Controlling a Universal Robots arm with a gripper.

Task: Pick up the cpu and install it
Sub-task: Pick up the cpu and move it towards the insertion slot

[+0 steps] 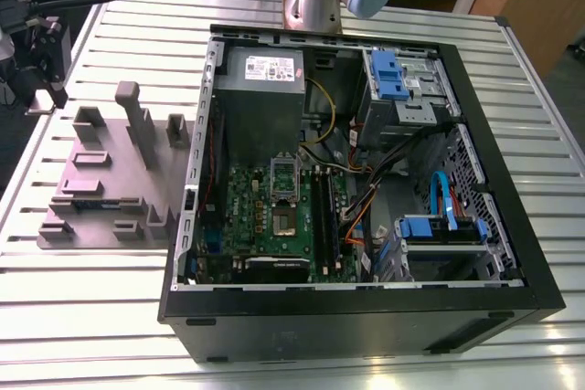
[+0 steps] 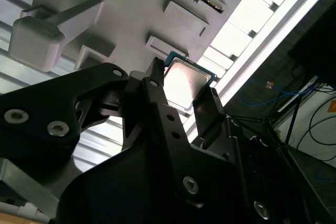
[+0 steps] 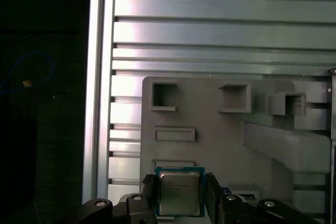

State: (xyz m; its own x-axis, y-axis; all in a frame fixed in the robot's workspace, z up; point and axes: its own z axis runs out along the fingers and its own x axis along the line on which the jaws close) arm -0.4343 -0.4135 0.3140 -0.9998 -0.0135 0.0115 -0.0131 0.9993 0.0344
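Desk (image 1: 91, 317): slatted metal; it carries everything here.
Case (image 1: 366, 321): open black computer case. It lies on its side over the desk's middle and reaches toward the edge on the exterior view's right.
Tray (image 1: 110, 166): grey moulded holder with pockets and posts. It lies beside the case, near the desk's edge on the exterior view's left.
Board (image 1: 242, 203): green, flat on the floor of the case.
Socket (image 1: 282, 223): dark square near the board's middle, with its metal frame swung open.
Tool (image 2: 184, 92): clenched on the cpu, with one finger (image 2: 157, 90) against each of two opposite sides. It hangs over the tray's corner near the desk's edge.
Cpu (image 3: 178, 190): held flat between the fingers in both wrist views, silvery top toward the cameras. It looks lifted clear of the tray's pockets, though I can't be sure of the gap, and it is well apart from the socket.
Handling: probably light, stiff and thin. The metal top is smooth, so it could slip. The underside is likely delicate, so the side edges are the right place to hold it, kept level.
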